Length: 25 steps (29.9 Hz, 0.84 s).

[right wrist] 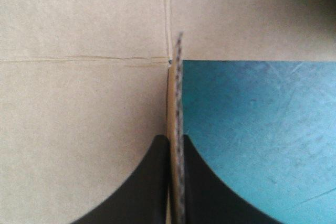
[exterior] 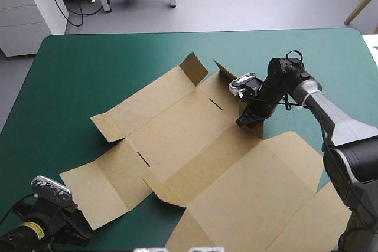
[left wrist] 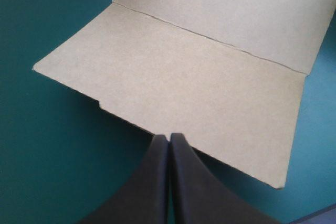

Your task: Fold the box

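The brown box [exterior: 195, 140] lies as a cut sheet spread across the teal-green cover, mostly flat. Two small flaps [exterior: 196, 68] stand raised at its far side. My right gripper [exterior: 247, 121] is shut on an upright flap at the sheet's right side. In the right wrist view the board's edge [right wrist: 177, 77] runs up between the black fingers [right wrist: 152, 182]. My left gripper [exterior: 77, 229] sits at the table's near left corner, shut and holding nothing. Its tip [left wrist: 169, 138] points at the edge of the near left flap [left wrist: 199, 77].
Bare teal-green cover [exterior: 88, 69] surrounds the sheet on the far and left sides. The large lid panel [exterior: 260, 199] reaches toward the table's near right corner. The table's right edge [exterior: 367, 45] runs close behind the right arm.
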{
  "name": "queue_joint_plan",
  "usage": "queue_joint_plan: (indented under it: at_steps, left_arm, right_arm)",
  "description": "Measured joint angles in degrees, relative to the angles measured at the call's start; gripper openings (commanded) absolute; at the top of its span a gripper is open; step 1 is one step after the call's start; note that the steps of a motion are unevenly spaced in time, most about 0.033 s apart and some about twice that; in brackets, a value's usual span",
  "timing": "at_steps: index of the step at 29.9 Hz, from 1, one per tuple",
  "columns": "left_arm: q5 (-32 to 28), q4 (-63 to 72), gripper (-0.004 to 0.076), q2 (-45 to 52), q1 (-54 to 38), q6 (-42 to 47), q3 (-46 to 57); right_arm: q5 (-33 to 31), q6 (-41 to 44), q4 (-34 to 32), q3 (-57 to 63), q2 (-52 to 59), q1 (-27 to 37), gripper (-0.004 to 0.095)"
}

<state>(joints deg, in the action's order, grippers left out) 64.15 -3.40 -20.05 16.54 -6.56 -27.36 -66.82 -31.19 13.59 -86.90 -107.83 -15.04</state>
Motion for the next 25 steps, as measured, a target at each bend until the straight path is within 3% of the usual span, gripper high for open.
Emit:
queue_joint_plan:
  at_steps: [14,21,25]
  left_arm:
    - [-0.5,0.0,-0.001,0.0,0.0,0.0,-2.2]
    - [-0.4,0.0,-0.001,0.0,0.0,0.0,-6.5]
    - [-0.4,0.0,-0.001,0.0,0.0,0.0,-7.1]
  right_arm:
    - [0.0,-0.4,-0.3,-0.1,0.0,-0.1,-0.0014]
    - [2.4,-3.7,-8.1,-4.4,-1.8,-3.2,-0.0014]
    - [4.6,-9.1,-9.4,-10.3,-5.3,-5.9,-0.0014]
